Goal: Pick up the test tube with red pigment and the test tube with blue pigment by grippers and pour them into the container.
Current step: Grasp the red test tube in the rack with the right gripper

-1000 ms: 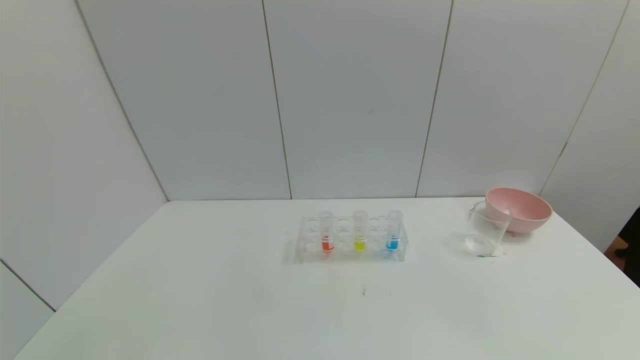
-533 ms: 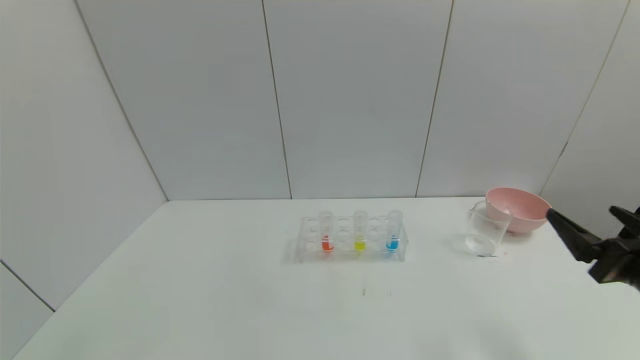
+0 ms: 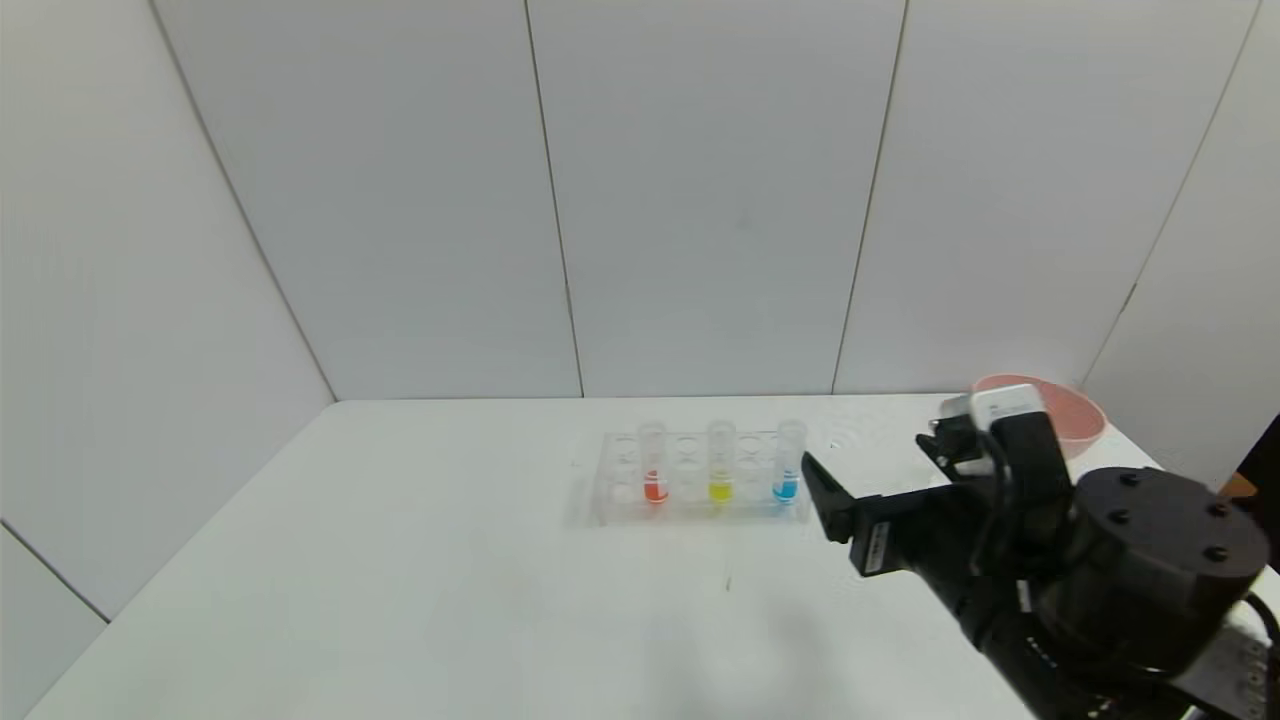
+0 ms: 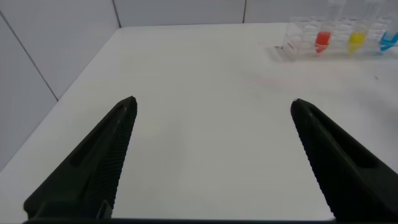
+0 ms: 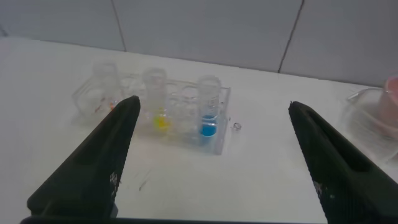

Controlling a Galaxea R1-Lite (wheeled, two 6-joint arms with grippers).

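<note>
The red-pigment tube (image 3: 655, 470) and the blue-pigment tube (image 3: 787, 463) stand upright in a clear rack (image 3: 700, 505), with a yellow tube between them. My right gripper (image 3: 868, 455) is open and empty, just right of the rack's blue end. In the right wrist view it (image 5: 212, 102) faces the blue tube (image 5: 209, 109), and the red tube (image 5: 106, 84) is partly behind a finger. The beaker (image 5: 368, 115) shows at that view's edge; my right arm hides it in the head view. My left gripper (image 4: 212, 101) is open and empty over bare table, far from the rack (image 4: 311, 46).
A pink bowl (image 3: 1085, 412) stands at the back right, partly behind my right arm. The yellow tube (image 3: 720, 468) is in the rack's middle. White wall panels close off the table's back and left.
My right arm has come in from the right edge and moved left to the rack's blue end. It now covers the beaker in the head view. The tubes have not moved.
</note>
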